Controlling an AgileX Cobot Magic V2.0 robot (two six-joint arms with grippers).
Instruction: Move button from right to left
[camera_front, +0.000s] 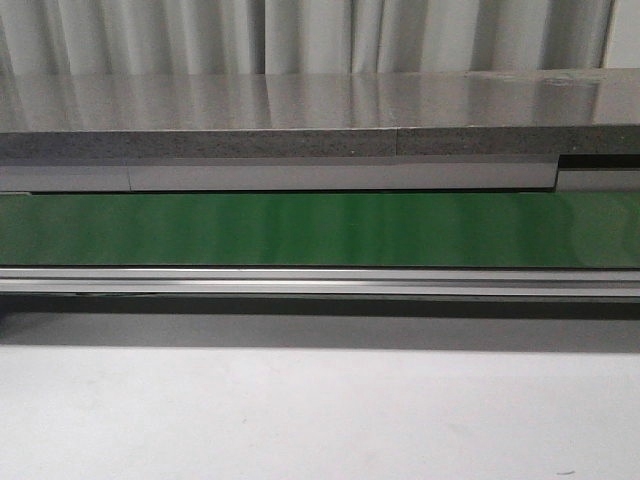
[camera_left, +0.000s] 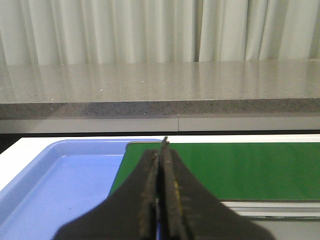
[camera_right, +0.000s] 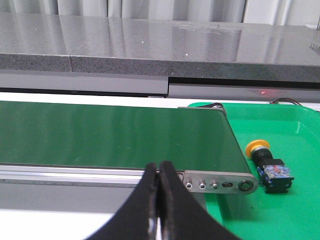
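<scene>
Lying on its side in green tray (camera_right: 295, 210), push-button switch (camera_right: 267, 165) awaiting pickup; right gripper (camera_right: 159, 172) and left gripper (camera_left: 163, 155) both pressed closed, empty, hovering near conveyor belt (camera_right: 110, 135); blue tray (camera_left: 60, 185) probably serving as destination.

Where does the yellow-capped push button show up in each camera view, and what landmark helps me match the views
Front view: the button is not in it.
Left wrist view: not in it either.
Right wrist view: the yellow-capped black push button lies on its side in the green plastic tray, just past the conveyor's end.
Shared landmark: the green conveyor belt appears in all three views.
</scene>
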